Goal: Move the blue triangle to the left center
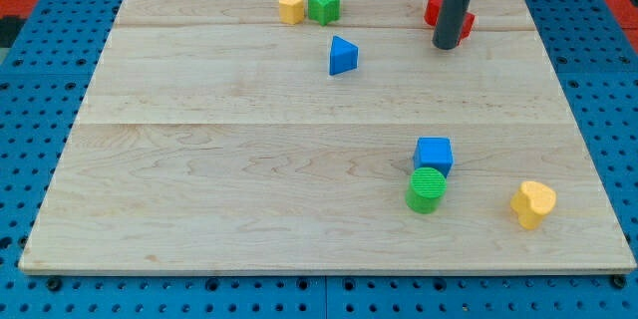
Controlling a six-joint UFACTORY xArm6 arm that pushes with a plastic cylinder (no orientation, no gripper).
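The blue triangle (343,56) lies on the wooden board (199,179) in the upper middle of the view. My tip (447,46) is at the view's upper right, well to the right of the blue triangle and apart from it. The rod stands right in front of something red (434,7), hiding part of it, so its shape cannot be made out, nor whether it is one block or more.
A yellow block (290,5) and a green block (323,5) sit side by side at the top, above-left of the triangle. A blue cube (434,154) and a green cylinder (427,189) touch at lower right. A yellow heart-like block (533,203) lies far right.
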